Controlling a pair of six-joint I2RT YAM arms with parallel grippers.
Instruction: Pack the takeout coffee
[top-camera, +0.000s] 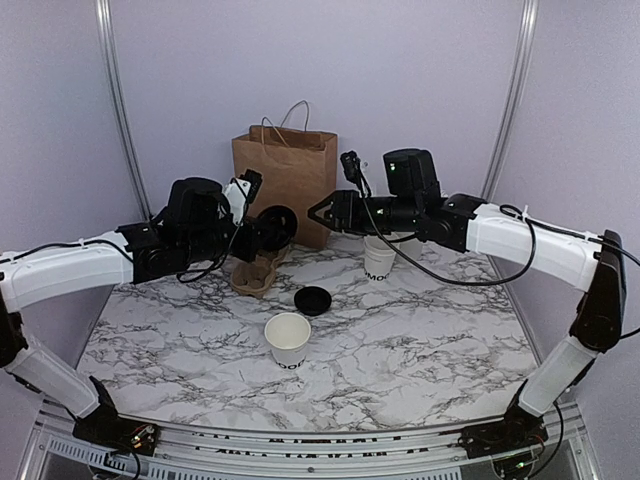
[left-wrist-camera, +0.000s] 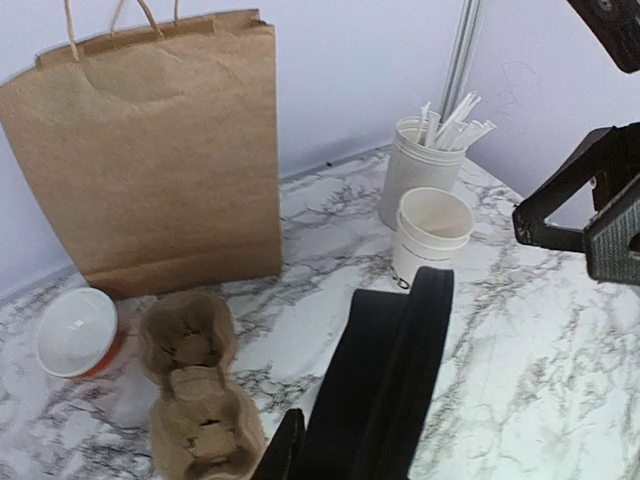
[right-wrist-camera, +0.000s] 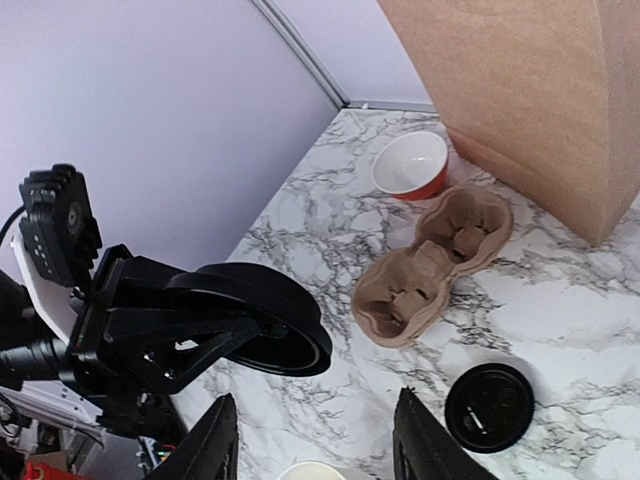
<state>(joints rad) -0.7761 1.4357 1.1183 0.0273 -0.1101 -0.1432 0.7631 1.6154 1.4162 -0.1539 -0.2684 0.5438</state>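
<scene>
White paper cup (top-camera: 288, 338) stands uncapped at lower centre of the worktop (top-camera: 440, 330), a black lid (top-camera: 313, 299) flat just above it. Left claw (top-camera: 272, 230) grips a second black lid (right-wrist-camera: 268, 322) edgewise, mid-frame left; right claw (top-camera: 314, 213) stands open.

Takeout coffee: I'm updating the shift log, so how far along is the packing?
Done: nothing packed yet; the white cup stands uncapped. In hand: the left gripper grips a black lid on edge; the right gripper is open and empty. A second lid lies beside the cup. Left: cap the cup, then probably load it into the carrier or paper bag.
</scene>
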